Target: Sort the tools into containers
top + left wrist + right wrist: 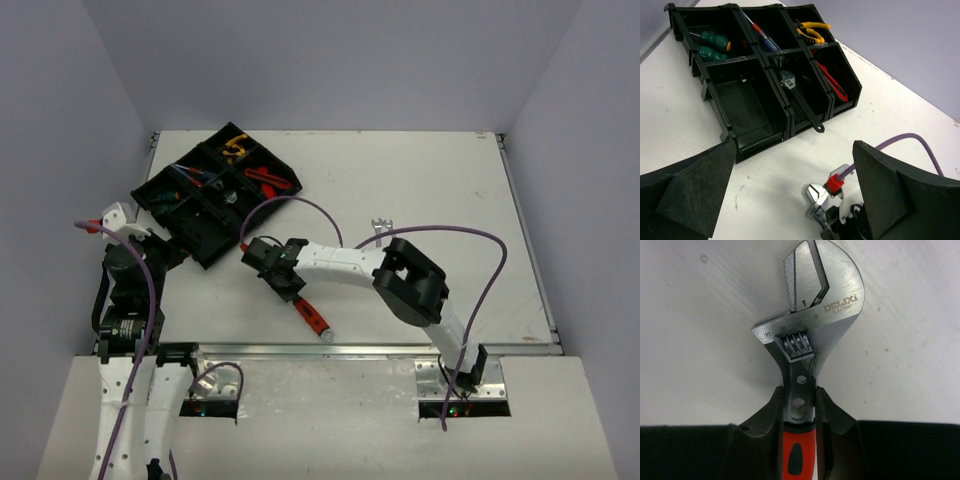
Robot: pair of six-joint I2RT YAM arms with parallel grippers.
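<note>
Near the bench's front edge, my right gripper (799, 401) pinches the adjustable wrench (812, 335) by its neck, for balance I judge. My left gripper (794, 150) gapes wide, empty. The tray (786, 107) waits at the far-left corner.

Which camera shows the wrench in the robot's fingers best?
Right wrist view: the wrench fills it, head, scale and brand sharp. The top view shows mostly its red handle, small; the left wrist view catches only its head.

Black tray (200, 238), silver wrench (805, 340) — red-handled
</note>
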